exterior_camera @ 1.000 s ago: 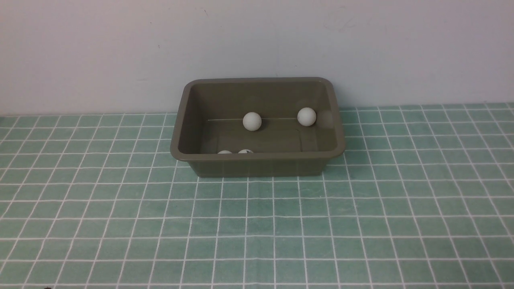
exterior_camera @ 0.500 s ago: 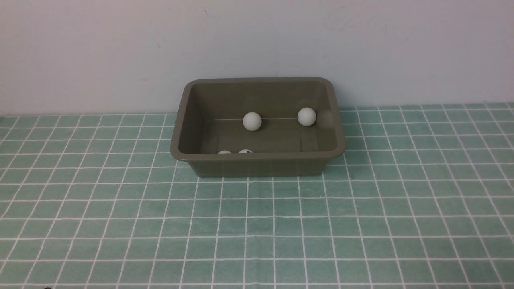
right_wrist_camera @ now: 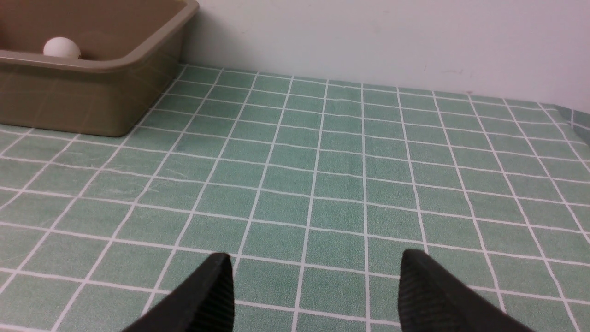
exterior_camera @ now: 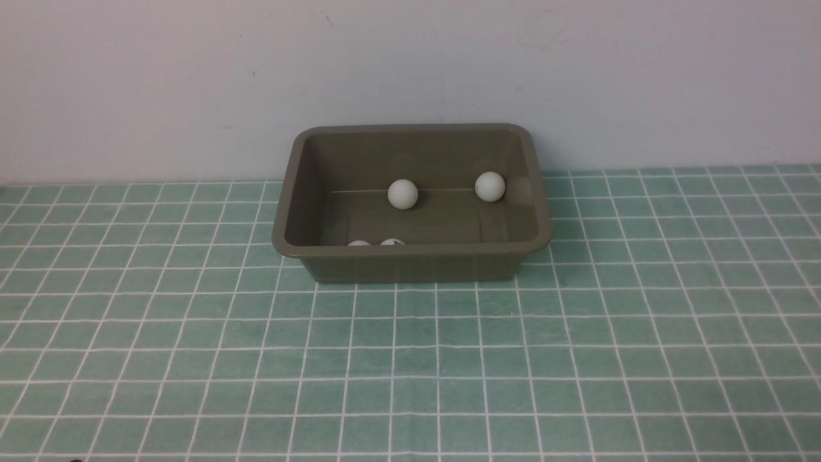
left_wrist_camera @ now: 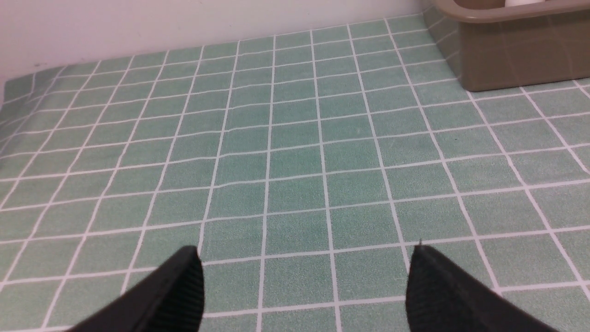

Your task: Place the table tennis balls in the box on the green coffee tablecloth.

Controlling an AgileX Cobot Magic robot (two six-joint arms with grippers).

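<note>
The olive-brown box (exterior_camera: 410, 256) stands on the green coffee tablecloth (exterior_camera: 410, 359) against the wall. Inside it lie table tennis balls: one (exterior_camera: 403, 193) mid-floor, one (exterior_camera: 490, 186) toward the right wall, and two (exterior_camera: 359, 243) (exterior_camera: 392, 242) peeking above the near rim. Neither arm shows in the front view. My left gripper (left_wrist_camera: 306, 251) hovers open over bare cloth, the box (left_wrist_camera: 521, 55) off to one side. My right gripper (right_wrist_camera: 315, 256) is open too, nothing between its fingers, with the box (right_wrist_camera: 92, 87) and a ball (right_wrist_camera: 61, 47) beyond.
A pale wall (exterior_camera: 410, 70) rises directly behind the box. The cloth's edge (left_wrist_camera: 9, 85) shows at the far side of the left wrist view, and a fold in the cloth (right_wrist_camera: 569, 113) in the right wrist view.
</note>
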